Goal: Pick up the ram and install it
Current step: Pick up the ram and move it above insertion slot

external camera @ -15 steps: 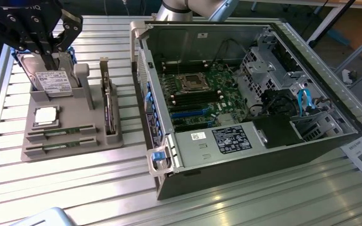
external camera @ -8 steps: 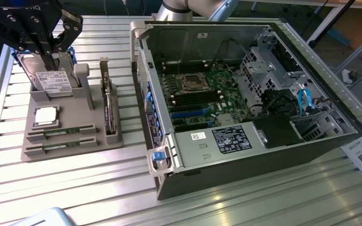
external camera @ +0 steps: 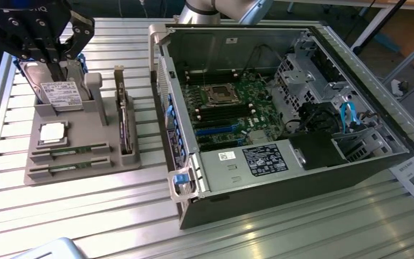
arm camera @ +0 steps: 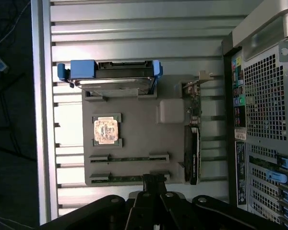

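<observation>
Two thin green ram sticks lie in the slots of a grey holder block (external camera: 84,137), one (external camera: 70,149) behind the other (external camera: 69,167). In the wrist view the same sticks are seen from above, one (arm camera: 129,158) further from my fingertips and one (arm camera: 125,178) just beside them. My gripper (external camera: 54,60) hangs shut and holding nothing at the exterior view's upper left, above the far end of the holder. In the wrist view the gripper (arm camera: 154,180) is over the holder's edge, and I cannot tell how high. The open computer case (external camera: 279,108) shows its motherboard (external camera: 228,108).
The holder also carries a hard drive (external camera: 62,94) with blue rails (arm camera: 81,69), a square silver processor (external camera: 52,133), and a dark expansion card (external camera: 125,127) standing on edge. The case wall (arm camera: 264,120) rises close beside the holder. All of it rests on a ribbed metal table (external camera: 84,216).
</observation>
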You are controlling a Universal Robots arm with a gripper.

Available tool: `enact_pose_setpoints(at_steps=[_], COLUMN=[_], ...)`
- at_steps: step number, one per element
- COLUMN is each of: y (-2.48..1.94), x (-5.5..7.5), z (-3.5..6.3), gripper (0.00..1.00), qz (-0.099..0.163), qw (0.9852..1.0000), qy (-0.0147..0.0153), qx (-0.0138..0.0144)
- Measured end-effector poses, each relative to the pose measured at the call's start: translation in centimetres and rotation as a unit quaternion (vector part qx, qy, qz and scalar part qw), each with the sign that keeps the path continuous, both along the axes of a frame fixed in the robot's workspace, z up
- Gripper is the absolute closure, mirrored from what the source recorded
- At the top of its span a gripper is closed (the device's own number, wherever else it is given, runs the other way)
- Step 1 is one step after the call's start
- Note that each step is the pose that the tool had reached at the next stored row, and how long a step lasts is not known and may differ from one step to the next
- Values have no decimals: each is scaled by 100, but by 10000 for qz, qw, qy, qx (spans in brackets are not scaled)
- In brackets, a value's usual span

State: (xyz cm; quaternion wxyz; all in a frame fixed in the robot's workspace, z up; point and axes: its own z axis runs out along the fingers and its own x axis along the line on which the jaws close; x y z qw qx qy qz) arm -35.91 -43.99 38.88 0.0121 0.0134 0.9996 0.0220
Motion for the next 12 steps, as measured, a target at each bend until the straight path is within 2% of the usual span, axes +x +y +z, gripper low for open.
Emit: enact_pose_setpoints(at_steps=[5, 7, 9, 10, 12], y=[-2, -2, -2, -2, -2], x=[0, 0, 0, 0, 0], z=[1, 0, -1, 0, -1], gripper=[90, 90, 90, 90, 90], qz=[257, 457, 692, 892, 1071], qw=[9997, 9990, 9976, 9960, 9943], qy=[1, 0, 0, 0, 0], qx=[0, 0, 0, 0, 0])
